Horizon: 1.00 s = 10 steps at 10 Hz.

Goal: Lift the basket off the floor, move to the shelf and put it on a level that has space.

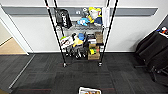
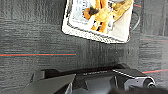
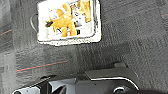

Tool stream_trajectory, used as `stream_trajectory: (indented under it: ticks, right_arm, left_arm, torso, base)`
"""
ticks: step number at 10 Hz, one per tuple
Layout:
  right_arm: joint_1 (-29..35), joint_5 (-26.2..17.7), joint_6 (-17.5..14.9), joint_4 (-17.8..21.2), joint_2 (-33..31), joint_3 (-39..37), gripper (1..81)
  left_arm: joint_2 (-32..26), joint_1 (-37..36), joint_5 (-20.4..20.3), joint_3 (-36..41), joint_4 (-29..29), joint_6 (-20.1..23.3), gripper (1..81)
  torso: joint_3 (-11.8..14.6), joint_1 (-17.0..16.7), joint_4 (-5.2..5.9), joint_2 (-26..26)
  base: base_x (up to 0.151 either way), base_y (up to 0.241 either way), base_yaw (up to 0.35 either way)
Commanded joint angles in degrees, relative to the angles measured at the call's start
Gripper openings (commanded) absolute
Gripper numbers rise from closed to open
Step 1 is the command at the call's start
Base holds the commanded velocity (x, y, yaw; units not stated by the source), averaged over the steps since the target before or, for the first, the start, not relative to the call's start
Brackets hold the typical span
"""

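So the basket [image 1: 89,90] is sitting on the floor [image 1: 50,77] right at the robot's feet, well short of the shelf [image 1: 82,32] against the wall. Both wrist cams look straight down on it: cream woven sides, white lining, and an orange plush toy [image 2: 100,15] lying inside (plus something papery under it, can't make out what).

Nothing's gripped yet as far as I can see, and both pincers are wide open.

My take on doing the lift well: bring one arm down at each short end, where the thin light grey handles [image 3: 32,21] are, and raise both sides evenly so the toy doesn't tip out. Woven sides will probably flex, so grab the rim, not the wall.

The lower tiers look crammed with toys and boxes, so the top level is likely the one with room.
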Motion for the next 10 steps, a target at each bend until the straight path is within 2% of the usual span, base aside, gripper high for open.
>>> stream_trajectory:
  ticks: [1, 2, 3, 5, 10]
  right_arm:
    - [5.05, -2.84, 0.32, 2.27, -2.88, 3.3, 81.1]
    - [5.57, -2.84, 0.32, 2.62, -3.05, 3.56, 81.1]
    - [6.1, -2.84, 0.32, 3.4, -3.05, 3.65, 81.1]
    - [6.9, -3.28, 0.32, 4.11, -3.05, 3.56, 81.1]
    - [7.95, -3.72, 0.32, 4.82, -3.05, 3.56, 81.1]
  left_arm:
    - [-0.63, -6.74, 3.87, 0.46, -2.04, 0.26, 81.1]
    - [-0.45, -7.62, 3.87, 0.46, -3.1, 0.26, 81.1]
    - [-0.28, -8.5, 3.88, 0.46, -3.8, 0.26, 81.1]
    - [-0.1, -9.47, 3.96, 0.2, -4.24, 0.17, 81.1]
    - [2.01, -10.52, 3.96, -0.24, -5.91, 0.08, 81.1]
  torso:
    - [-5.08, 3.52, 0.0, -5.47]
    - [-1.59, 4.81, 0.0, -7.44]
    - [-3.25, 6.14, 0.0, -9.51]
    - [-4.24, 7.85, 0.0, -12.11]
    - [-4.5, 13.97, 0.0, -21.82]
  base:
    - [0.0, 0.0, 0.0]
    - [0.0, 0.0, 0.0]
    - [0.0, 0.0, 0.0]
    - [0.0, 0.0, 0.0]
    - [0.0, 0.0, 0.0]
